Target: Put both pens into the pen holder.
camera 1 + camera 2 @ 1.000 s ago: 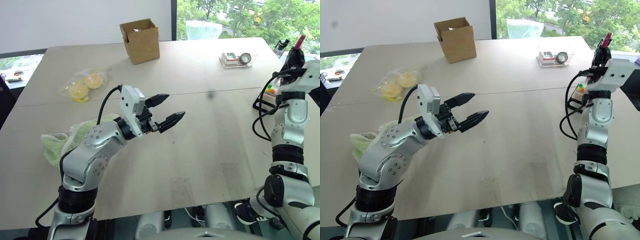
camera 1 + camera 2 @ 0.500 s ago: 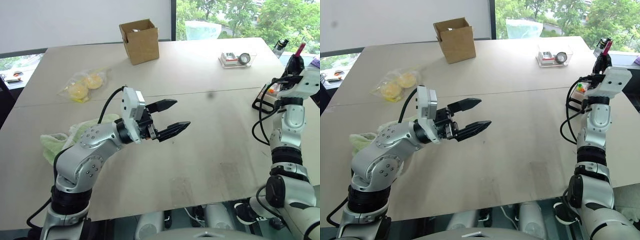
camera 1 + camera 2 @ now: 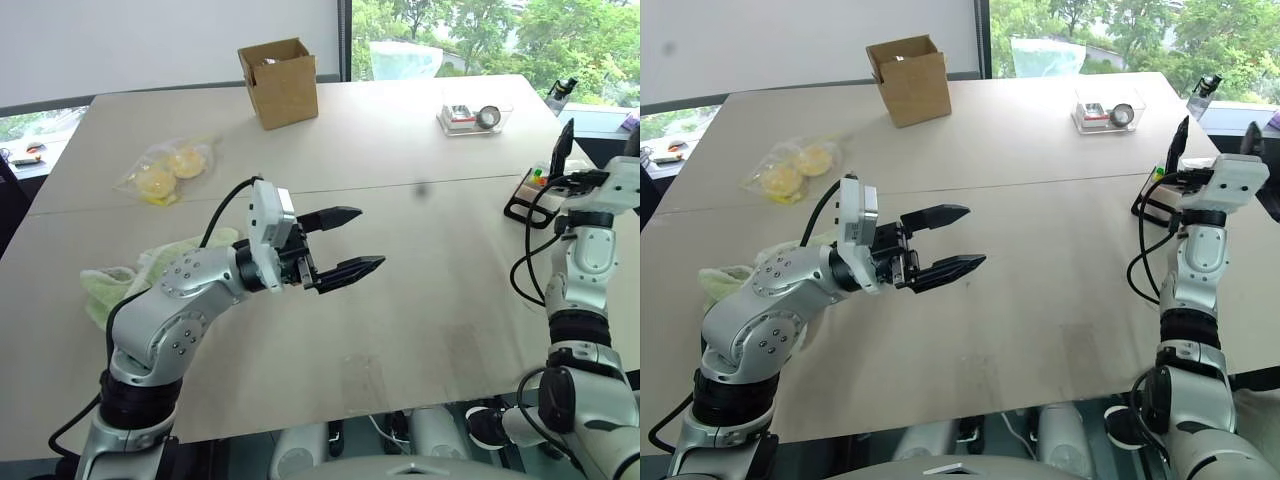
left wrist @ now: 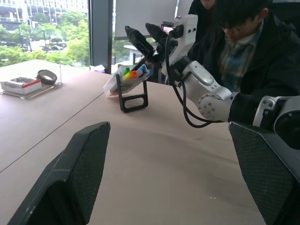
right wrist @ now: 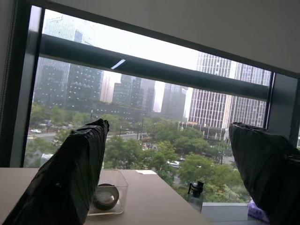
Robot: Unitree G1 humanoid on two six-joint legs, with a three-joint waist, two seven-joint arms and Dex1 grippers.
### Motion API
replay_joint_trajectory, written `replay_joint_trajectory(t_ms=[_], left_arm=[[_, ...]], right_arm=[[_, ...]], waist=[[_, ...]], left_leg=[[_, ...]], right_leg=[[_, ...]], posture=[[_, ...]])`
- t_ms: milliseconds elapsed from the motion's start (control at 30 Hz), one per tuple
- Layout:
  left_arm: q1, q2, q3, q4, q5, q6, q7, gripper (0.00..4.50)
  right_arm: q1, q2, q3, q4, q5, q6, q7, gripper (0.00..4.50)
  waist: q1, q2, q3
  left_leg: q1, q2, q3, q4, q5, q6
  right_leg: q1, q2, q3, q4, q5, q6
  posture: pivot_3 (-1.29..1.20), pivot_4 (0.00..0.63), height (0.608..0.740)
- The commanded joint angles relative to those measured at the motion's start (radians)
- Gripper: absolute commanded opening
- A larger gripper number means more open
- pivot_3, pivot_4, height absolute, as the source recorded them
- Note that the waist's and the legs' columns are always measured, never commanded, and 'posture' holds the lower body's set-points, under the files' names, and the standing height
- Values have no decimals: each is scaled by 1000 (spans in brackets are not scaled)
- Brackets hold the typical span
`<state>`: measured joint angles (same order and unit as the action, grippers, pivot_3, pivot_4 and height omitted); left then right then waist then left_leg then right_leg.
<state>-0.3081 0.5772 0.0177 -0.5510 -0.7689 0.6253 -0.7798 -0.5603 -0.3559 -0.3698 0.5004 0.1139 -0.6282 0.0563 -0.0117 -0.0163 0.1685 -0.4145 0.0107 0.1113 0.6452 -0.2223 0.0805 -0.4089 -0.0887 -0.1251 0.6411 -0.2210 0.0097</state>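
Pen holder (image 3: 530, 195): it stands at the table's far right edge, directly below the right gripper. You see its black frame upright on the tabletop, with a clear, tilted top.
Right gripper (image 3: 598, 145): released. Its two black fingers stand wide apart and point upward, with nothing between them. It hangs just above the pen holder, close to it but apart.
Left gripper (image 3: 366, 238): released. Its fingers are spread and point level toward the robot's right, with nothing between them. It hovers over the middle of the table, well apart from the pen holder.
Pens: you cannot pick them out with certainty. In the left wrist view, green, orange, red and blue spots show at the holder's top, too small to tell apart as pens.
Table (image 3: 420, 300): pale wood with a seam running across it.
Clear tray (image 3: 475, 118): it sits far right, beyond the pen holder, and contains a round metal object.
Cardboard box (image 3: 280, 80): it sits open at the far centre.
Plastic bag (image 3: 165, 170): it lies on the left side with yellow items inside.
Green towel (image 3: 115, 280): it lies beside the left arm.
Person (image 4: 248, 42): dark jacket, seated behind the right arm.
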Motion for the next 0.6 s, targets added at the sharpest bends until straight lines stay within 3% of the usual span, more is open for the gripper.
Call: replay_joint_trajectory(t_ms=[33,167,300,433,600], left_arm=[[14,-2,18,-18,7,-20,17,4227],[57,-15,66,24,82,-53,103,4227],[162,-22,115,7,166,-88,195,4227],[319,-20,156,-72,201,-68,269,4227],[550,-38,207,-196,223,-92,304,4227]], right_arm=[[71,-23,18,-304,29,121,11,4466],[221,-94,187,-702,256,557,213,4466],[392,-263,269,-969,523,908,407,4466],[500,-384,250,-971,577,1031,540,4466],[587,-466,190,-890,566,1039,690,4466]], waist=[[1,0,0],[0,0,0],[4,0,-1],[16,-1,-1],[29,-1,-1]], left_leg=[[0,0,0,0,0,0],[0,1,-1,0,0,0],[0,2,-2,0,-1,0],[-1,1,-1,0,-4,3],[-2,1,0,1,-9,4]], right_leg=[[0,0,0,0,-1,1],[0,0,0,0,-1,2],[0,0,0,0,-2,2],[0,-1,0,-3,-1,1],[0,-3,0,-7,-4,-1]], posture=[[0,150,740],[0,150,740],[0,150,740],[0,150,740],[0,150,740]])
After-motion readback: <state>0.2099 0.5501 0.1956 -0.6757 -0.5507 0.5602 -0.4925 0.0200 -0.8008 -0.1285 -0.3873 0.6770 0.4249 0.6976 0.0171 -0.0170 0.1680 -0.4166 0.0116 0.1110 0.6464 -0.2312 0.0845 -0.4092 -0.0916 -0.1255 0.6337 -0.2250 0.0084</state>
